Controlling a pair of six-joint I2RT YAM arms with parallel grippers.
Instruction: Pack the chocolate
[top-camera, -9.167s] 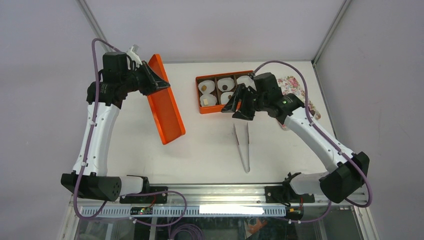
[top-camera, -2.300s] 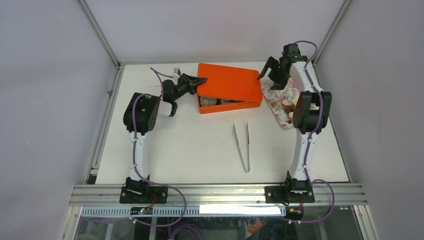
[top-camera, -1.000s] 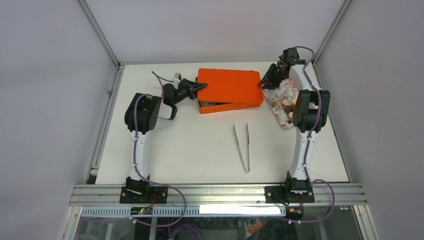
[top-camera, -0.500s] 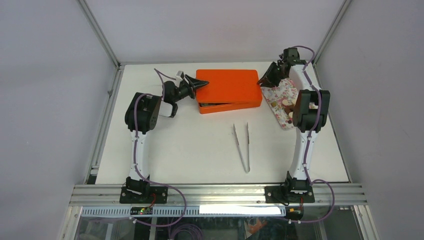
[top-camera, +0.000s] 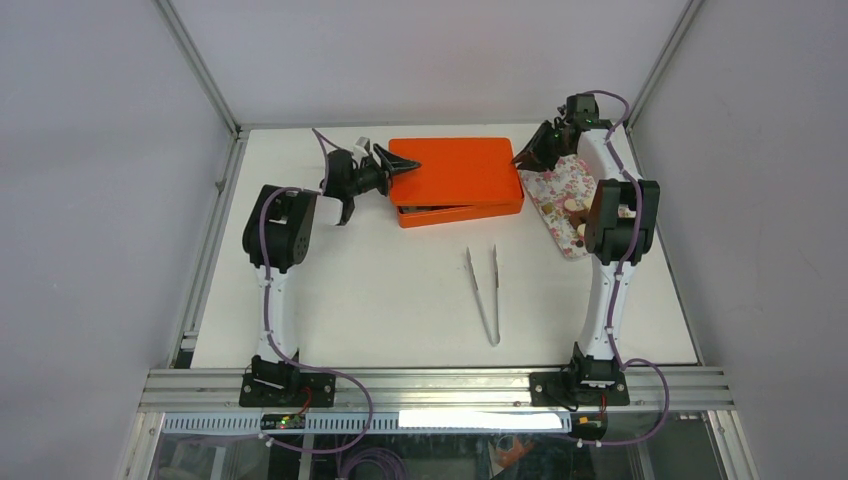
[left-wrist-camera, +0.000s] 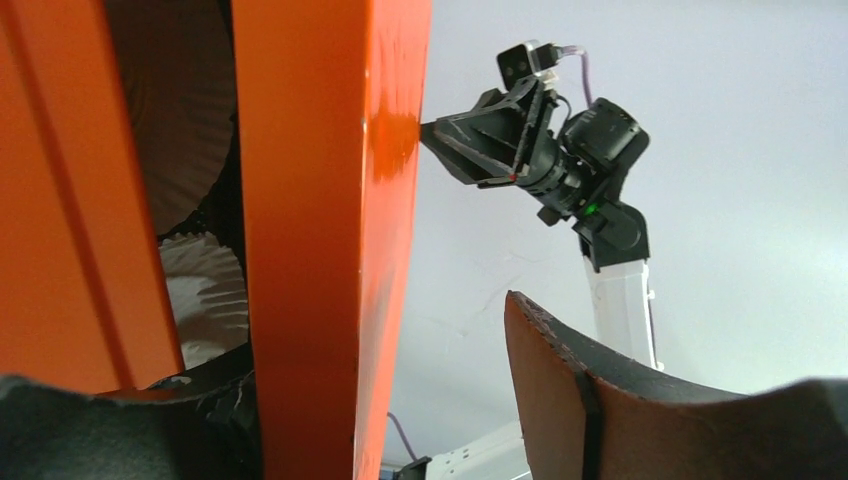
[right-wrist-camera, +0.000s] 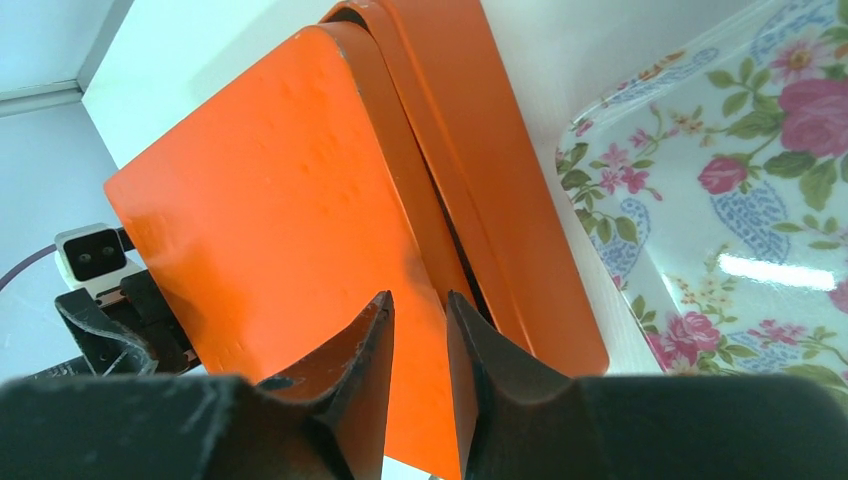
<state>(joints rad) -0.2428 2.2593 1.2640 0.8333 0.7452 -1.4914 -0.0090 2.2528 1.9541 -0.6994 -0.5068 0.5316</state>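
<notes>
An orange lid (top-camera: 455, 170) lies on the orange box (top-camera: 450, 213), still slightly raised at its left end. The lid covers the inside, so only white paper cups (left-wrist-camera: 200, 290) show in the left wrist view. Small chocolate pieces (top-camera: 576, 206) rest on the floral tray (top-camera: 556, 192). My left gripper (top-camera: 392, 163) is open, straddling the lid's left edge (left-wrist-camera: 330, 250). One finger (left-wrist-camera: 600, 400) stands well off the lid. At the lid's right end my right gripper (top-camera: 525, 158) rests its tips. Its jaws (right-wrist-camera: 418, 300) stand a narrow gap apart, nothing between them.
Metal tweezers (top-camera: 485, 290) lie on the white table in front of the box. The floral tray (right-wrist-camera: 720, 200) sits just right of the box, under the right arm. Metal frame posts and grey walls border the table at the back and sides.
My left jaws have opened off the lid's left edge, and that end of the lid has sunk lower over the box. The right gripper has come down to the lid's right end.
</notes>
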